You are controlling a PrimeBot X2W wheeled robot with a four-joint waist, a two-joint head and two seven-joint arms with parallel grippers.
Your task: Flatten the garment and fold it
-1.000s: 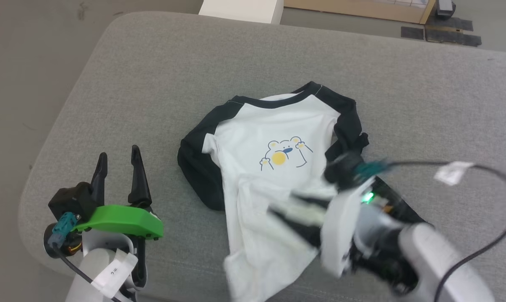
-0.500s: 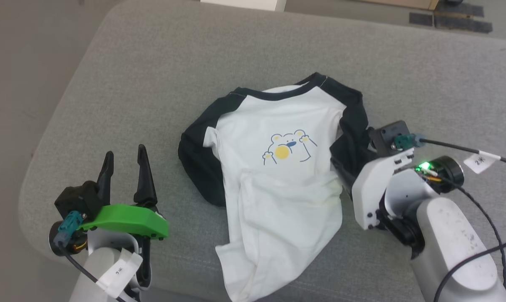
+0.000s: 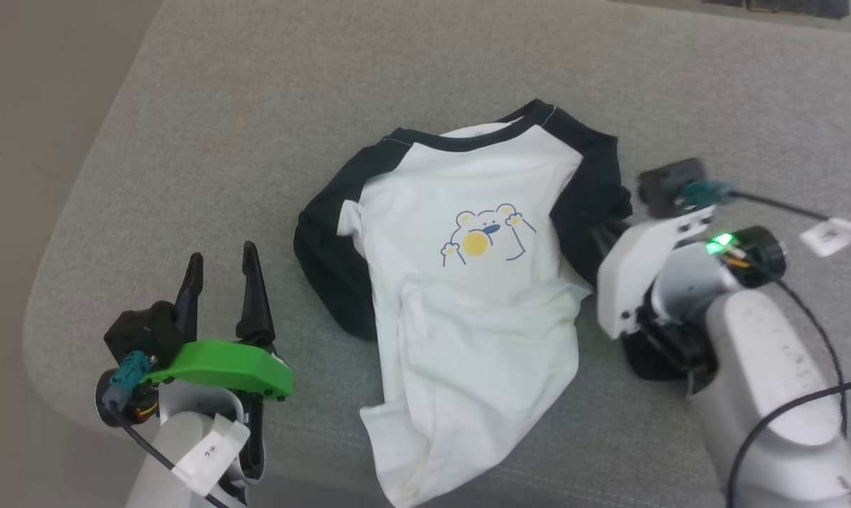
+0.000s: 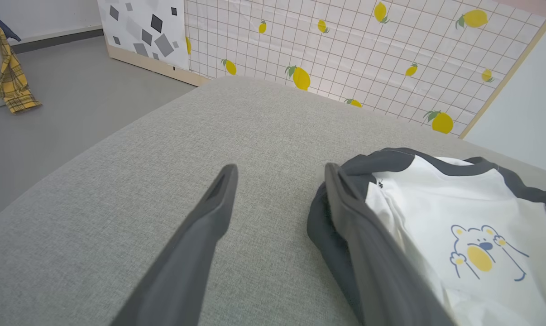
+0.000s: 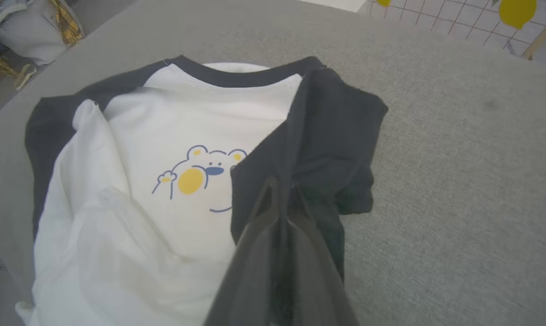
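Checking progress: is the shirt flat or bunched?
Bunched. The shirt has crumpled black sleeves and folds across its white lower half.

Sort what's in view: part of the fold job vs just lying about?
Job:
garment, crumpled on the grey cushion
right gripper, shut on its black sleeve
left gripper, open, holding nothing

Lying about:
yellow plaid cloth
lemon-print panel
grey bundle

The garment (image 3: 468, 317) is white with black sleeves and a yellow-and-blue bear (image 3: 483, 236). The table (image 3: 256, 106) is grey. The left end effector (image 3: 223, 251) has black fingers (image 3: 251, 296) and a green cover (image 3: 221, 363).
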